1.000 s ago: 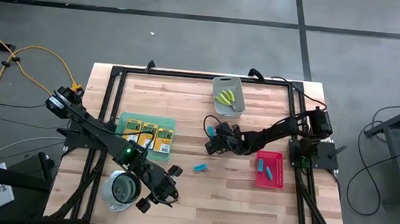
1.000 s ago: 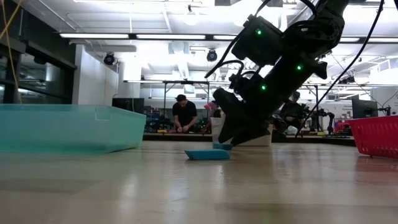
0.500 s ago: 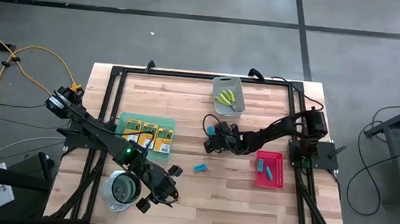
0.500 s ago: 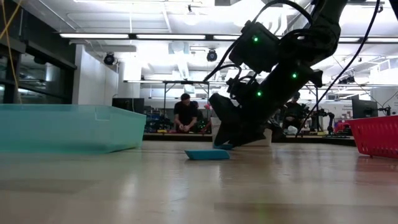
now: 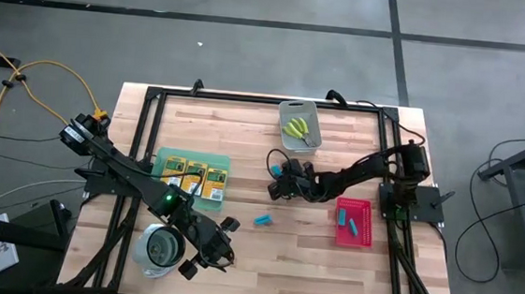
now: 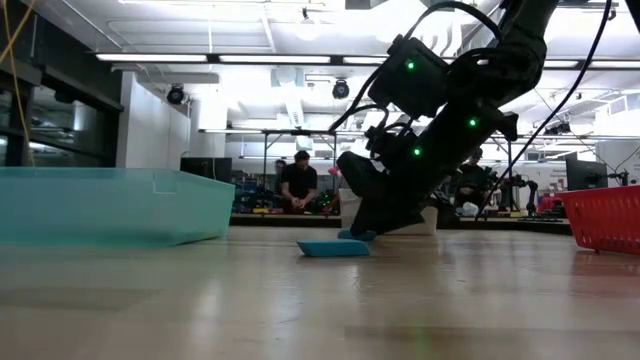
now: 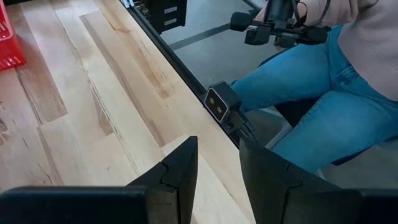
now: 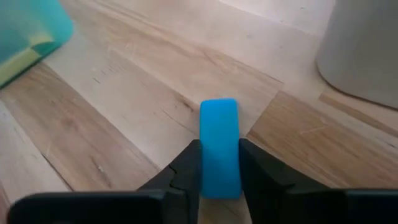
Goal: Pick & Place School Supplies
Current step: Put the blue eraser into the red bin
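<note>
My right tool (image 8: 217, 163) is down on the pale, straight-grained wooden tabletop (image 5: 310, 254) near its middle, its two dark fingers pinching the near end of a smooth, round-cornered light-blue block (image 8: 219, 147) whose long axis runs straight out ahead between them. A second blue block (image 5: 262, 221) lies flat on the wood just beside it. My left tool (image 7: 214, 168) hangs at the tabletop's front edge, fingers slightly spread and holding nothing.
</note>
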`<control>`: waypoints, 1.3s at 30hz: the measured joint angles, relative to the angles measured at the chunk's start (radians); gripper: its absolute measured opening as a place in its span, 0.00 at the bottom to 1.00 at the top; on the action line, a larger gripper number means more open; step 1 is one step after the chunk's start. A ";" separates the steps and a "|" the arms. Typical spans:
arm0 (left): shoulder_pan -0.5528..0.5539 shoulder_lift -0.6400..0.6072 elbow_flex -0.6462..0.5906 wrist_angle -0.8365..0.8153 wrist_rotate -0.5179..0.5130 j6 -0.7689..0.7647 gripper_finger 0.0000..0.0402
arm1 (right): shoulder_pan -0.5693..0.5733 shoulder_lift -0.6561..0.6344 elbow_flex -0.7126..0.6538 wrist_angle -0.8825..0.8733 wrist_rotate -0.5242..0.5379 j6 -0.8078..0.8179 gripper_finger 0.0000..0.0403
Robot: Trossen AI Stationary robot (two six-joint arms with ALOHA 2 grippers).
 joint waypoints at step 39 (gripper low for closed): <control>-0.021 0.000 0.000 0.000 0.001 0.000 0.29 | 0.138 -0.159 -0.002 -0.077 -0.045 -0.047 0.17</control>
